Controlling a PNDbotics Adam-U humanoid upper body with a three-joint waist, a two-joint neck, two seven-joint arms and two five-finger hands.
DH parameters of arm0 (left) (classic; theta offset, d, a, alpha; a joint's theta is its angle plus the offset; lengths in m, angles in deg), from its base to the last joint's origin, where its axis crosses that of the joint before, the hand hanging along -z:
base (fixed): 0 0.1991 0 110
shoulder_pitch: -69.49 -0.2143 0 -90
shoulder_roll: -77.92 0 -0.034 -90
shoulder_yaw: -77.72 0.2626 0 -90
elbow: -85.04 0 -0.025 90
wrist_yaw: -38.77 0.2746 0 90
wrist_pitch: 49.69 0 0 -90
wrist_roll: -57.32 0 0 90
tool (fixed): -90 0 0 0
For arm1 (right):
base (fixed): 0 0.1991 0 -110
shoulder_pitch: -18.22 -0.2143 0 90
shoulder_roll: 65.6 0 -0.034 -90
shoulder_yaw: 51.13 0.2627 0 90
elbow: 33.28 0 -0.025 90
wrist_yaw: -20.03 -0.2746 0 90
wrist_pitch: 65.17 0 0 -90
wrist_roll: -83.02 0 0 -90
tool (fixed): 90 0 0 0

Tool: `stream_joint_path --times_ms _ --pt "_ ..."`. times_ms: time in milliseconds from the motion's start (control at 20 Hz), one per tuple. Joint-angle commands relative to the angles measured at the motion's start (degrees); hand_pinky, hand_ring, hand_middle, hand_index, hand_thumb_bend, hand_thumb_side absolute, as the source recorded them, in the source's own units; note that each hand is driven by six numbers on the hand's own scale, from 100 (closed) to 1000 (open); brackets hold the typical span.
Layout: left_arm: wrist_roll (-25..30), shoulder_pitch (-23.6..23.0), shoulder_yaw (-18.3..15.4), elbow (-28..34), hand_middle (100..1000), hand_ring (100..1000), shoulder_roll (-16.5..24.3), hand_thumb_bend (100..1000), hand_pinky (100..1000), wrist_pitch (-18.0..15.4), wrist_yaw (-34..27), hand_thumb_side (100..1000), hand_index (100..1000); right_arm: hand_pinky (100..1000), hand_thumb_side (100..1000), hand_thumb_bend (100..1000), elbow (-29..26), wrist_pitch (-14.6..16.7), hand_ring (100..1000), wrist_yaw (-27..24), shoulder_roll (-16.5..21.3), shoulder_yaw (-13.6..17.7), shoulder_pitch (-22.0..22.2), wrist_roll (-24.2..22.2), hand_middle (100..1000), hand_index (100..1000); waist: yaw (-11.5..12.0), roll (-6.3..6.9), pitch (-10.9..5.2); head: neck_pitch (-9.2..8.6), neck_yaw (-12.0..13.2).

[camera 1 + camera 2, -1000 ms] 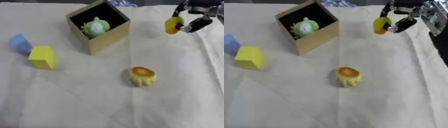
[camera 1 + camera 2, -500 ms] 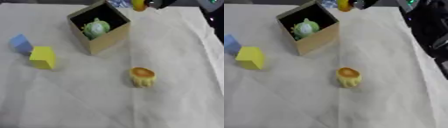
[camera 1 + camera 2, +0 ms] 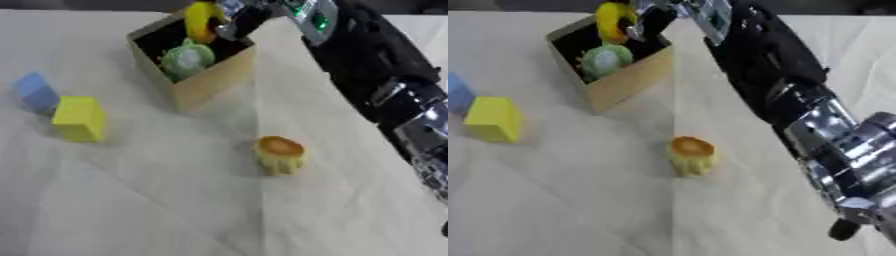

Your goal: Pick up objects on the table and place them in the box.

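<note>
in box (image 3: 214,82): green round toy (image 3: 185,58). my right hand (image 3: 234,24) grips yellow toy (image 3: 200,20) above it. left on counter (image 3: 157,200): orange-topped cup toy (image 3: 279,154), yellow block (image 3: 79,118), blue block (image 3: 36,92).

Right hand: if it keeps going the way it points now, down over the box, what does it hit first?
Probably the green object already in the box. The right hand holds the yellow object above the opening, so that piece would likely touch first. Depth is unclear; the box's far rim may be close.
</note>
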Motion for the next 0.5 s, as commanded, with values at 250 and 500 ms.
stream_joint_path --times_ms 250,500 --pt "0.2 0.7 0.0 0.8 725 720 0.5 327 863 -0.2 -0.5 690 825 897 265 100 3.0 0.2 867 7.6 -1.8 2.4 -0.4 3.3 789 880 0.4 0.69 -0.79 -0.50 -1.7" --pt "0.4 0.8 0.1 0.7 725 720 0.5 328 863 -0.2 -0.5 688 826 914 335 100 2.3 1.0 906 11.6 -1.9 3.7 -0.6 5.5 867 928 0.4 0.67 -0.84 -0.42 -1.5"
